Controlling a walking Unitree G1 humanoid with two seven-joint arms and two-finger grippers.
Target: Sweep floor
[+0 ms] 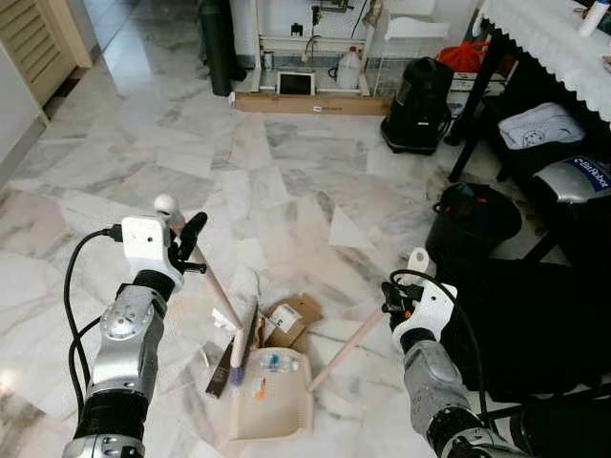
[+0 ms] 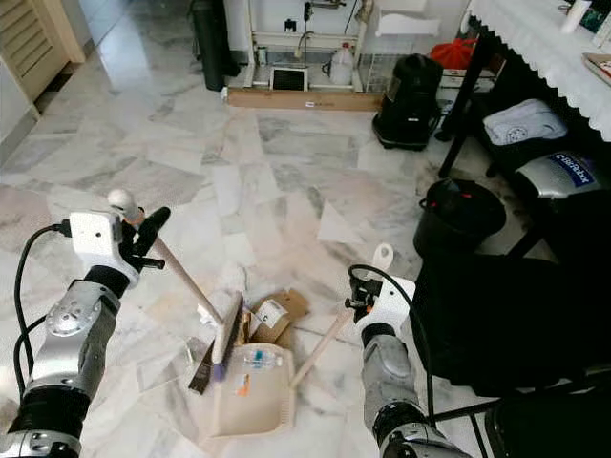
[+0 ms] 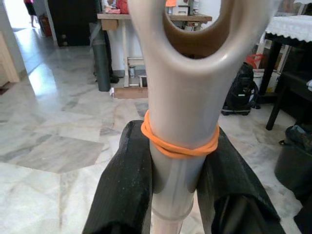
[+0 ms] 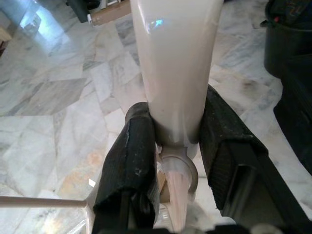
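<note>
My left gripper [image 1: 187, 244] is shut on the top of a pale broom handle [image 1: 216, 288], just below an orange rubber band [image 3: 179, 146]. The handle slants down to the broom head [image 1: 244, 340], which rests at the mouth of a beige dustpan [image 1: 274, 405] on the marble floor. My right gripper [image 1: 395, 298] is shut on the dustpan's long handle [image 1: 346, 349], with both fingers [image 4: 130, 146] clamped on the grip. Small blue and orange scraps [image 1: 272, 363] lie in the pan. A piece of brown cardboard [image 1: 294, 319] lies just beyond its mouth.
A black bin [image 1: 473, 219] stands on the floor close to my right. Farther back are a black vacuum [image 1: 418, 103], a table with a white cloth [image 1: 549, 38] and dark legs, and a long cardboard box [image 1: 310, 103]. Open marble floor [image 1: 191, 143] spreads ahead and left.
</note>
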